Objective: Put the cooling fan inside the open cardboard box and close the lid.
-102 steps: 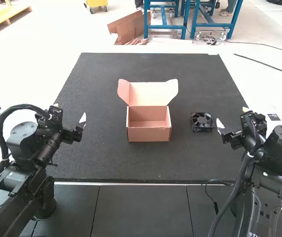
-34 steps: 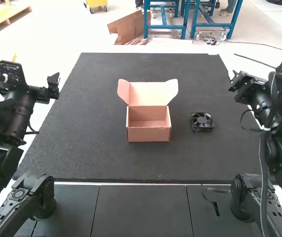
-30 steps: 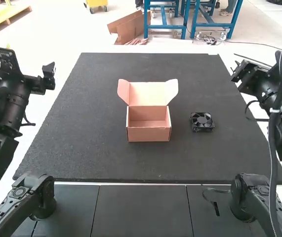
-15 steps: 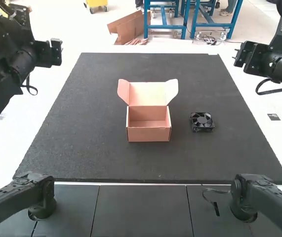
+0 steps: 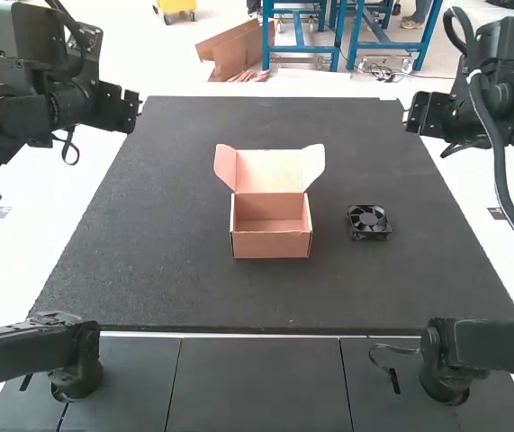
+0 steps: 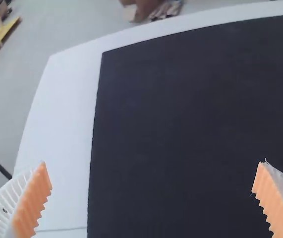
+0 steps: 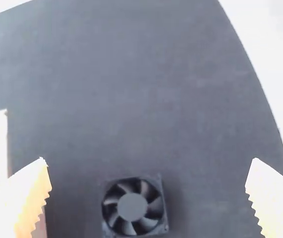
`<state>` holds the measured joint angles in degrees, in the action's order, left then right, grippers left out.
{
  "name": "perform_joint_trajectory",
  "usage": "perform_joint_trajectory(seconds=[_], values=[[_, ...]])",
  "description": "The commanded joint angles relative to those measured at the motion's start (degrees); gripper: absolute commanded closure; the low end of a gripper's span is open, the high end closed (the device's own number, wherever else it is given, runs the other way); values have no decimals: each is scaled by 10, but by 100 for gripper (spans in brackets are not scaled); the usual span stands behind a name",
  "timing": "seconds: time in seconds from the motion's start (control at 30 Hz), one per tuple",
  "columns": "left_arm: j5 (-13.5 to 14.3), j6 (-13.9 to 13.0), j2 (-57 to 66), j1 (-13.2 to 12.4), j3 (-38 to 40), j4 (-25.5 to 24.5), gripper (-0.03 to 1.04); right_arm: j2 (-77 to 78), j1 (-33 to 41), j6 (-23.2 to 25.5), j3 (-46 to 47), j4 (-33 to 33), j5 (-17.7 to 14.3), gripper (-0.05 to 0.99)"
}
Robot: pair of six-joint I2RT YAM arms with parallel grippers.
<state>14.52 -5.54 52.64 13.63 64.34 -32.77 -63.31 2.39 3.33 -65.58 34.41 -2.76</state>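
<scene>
Nothing done yet: cooling fan (image 5: pixel 368 221) lies on the black mat (image 5: pixel 148 252) at the open cardboard box's (image 5: pixel 271 225) 3 o'clock, near it, lid up. Left end effector (image 6: pixel 151 198) and right end effector (image 7: pixel 148 198) hang spread and empty. Pick, placement and lid closing all remain.

The left gripper (image 6: pixel 151 168) is rising from the lower left of the frame to the upper left. The right gripper (image 7: pixel 147 162) is rising likewise to the upper right, and both are swinging inward over the mat (image 5: pixel 175 270).
</scene>
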Motion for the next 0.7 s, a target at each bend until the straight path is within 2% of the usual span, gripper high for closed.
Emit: perform_joint_trajectory(seconds=[0.0, 0.1, 0.23, 0.3, 0.37, 0.47, 0.67], values=[[-25, -7, 8, 19, 16, -14, 5, -48, -9, -4, -25, 15, -29, 3], [-32, -7, 9, 40, 8, -26, 5, -73, -23, -18, -26, 19, -27, 3], [-34, -6, 9, 65, 2, -39, 5, -94, -25, -86, -9, 22, -15, 3], [-37, -5, 9, 74, -3, -42, 5, -96, -26, -126, 1, 23, 0, 3], [-42, -5, 9, 81, -8, -41, 5, -99, -30, -135, 13, 24, 25, 3], [-42, -5, 9, 83, -14, -33, 5, -98, -33, -152, 53, 22, 34, 3], [-42, -4, 10, 76, -23, -26, 5, -99, -34, -155, 115, 7, 36, 3]])
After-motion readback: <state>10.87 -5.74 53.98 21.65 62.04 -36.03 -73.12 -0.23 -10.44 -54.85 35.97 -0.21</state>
